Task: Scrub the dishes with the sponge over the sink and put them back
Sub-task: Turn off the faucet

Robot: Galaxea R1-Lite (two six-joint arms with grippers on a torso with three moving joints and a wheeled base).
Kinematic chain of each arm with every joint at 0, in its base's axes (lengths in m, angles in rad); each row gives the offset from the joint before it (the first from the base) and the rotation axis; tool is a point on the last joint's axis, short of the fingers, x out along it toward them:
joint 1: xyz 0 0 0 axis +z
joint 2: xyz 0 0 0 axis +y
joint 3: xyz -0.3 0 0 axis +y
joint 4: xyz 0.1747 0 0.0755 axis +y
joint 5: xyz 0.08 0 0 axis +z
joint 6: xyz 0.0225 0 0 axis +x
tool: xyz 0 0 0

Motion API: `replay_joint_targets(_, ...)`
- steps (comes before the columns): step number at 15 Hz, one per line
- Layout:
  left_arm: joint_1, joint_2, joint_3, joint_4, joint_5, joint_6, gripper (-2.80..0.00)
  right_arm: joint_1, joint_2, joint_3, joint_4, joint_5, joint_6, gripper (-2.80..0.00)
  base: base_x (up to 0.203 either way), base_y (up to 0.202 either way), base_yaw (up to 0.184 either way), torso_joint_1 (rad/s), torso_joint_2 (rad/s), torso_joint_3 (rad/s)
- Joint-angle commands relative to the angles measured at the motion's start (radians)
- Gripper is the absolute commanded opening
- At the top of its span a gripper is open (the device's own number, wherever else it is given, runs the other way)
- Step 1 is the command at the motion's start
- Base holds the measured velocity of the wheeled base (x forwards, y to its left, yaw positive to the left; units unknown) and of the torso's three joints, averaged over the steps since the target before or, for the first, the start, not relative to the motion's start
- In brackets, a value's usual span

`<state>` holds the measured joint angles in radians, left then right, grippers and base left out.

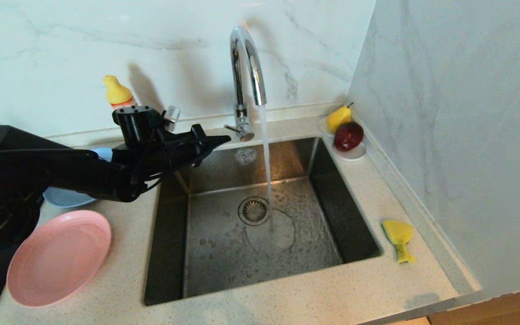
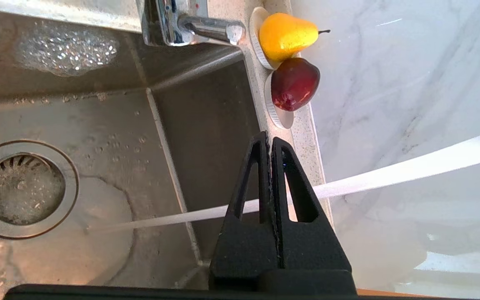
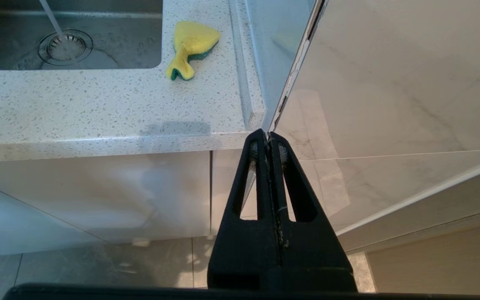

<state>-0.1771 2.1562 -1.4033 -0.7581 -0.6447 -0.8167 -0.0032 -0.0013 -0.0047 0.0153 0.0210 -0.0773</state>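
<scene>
My left gripper (image 1: 224, 140) (image 2: 270, 139) is shut and empty, hovering over the sink's back left corner, close to the tap's handle (image 1: 240, 128). Water runs from the chrome tap (image 1: 247, 63) into the steel sink (image 1: 224, 253) beside the drain (image 1: 254, 211). The pink plate (image 1: 59, 257) lies on the counter left of the sink, and the blue plate (image 1: 66, 197) behind it is partly hidden by my arm. The bent yellow sponge (image 1: 399, 238) (image 3: 191, 46) lies on the counter right of the sink. My right gripper (image 3: 268, 136) is shut, parked higher than the counter's front edge. The teal bowl is hidden.
Two white saucers, one with a yellow pear (image 1: 339, 117) and one with a dark red fruit (image 1: 348, 135), sit at the back right corner. A yellow-capped bottle (image 1: 118, 92) stands behind my left arm. Marble walls close the back and right.
</scene>
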Motion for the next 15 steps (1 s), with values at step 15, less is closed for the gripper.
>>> replay_joint_targets(15, -0.005, 0.096, -0.153, -0.024, 0.086, -0.022, -2.80, 0.000, 0.001, 0.000, 0.000, 0.000, -0.001, -2.80, 0.000, 0.000, 0.000, 0.000, 0.00, 0.000)
